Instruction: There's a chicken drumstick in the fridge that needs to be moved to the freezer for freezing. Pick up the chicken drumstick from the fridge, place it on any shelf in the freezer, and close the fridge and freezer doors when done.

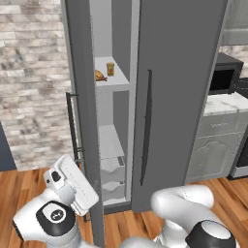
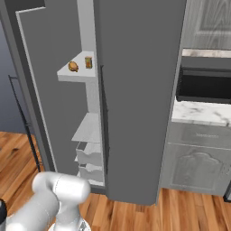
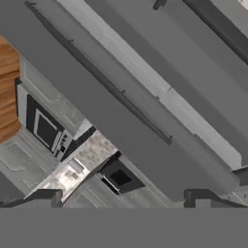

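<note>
Peeking past doors (image 1: 181, 97): drumstick (image 1: 100, 75), carton (image 1: 110, 69).

**Greys, browns and one spot of gold**

The fridge doors (image 1: 179, 97) are flat dark grey, each with a thin black bar handle (image 1: 145, 128). Inside, the shelves (image 1: 114, 80) and drawers (image 1: 112, 174) are pale grey, almost white. The drumstick (image 1: 100, 75) is golden-brown, and the carton (image 1: 110, 69) beside it is orange-yellow. The brick wall (image 1: 31, 77) is mottled beige and grey. The floor (image 2: 189, 212) is warm orange-brown wood with plank lines. The countertop (image 2: 203, 113) is white marble with grey veins, over grey panelled cabinets (image 2: 194, 167). The microwave (image 2: 205, 83) is black.
</note>
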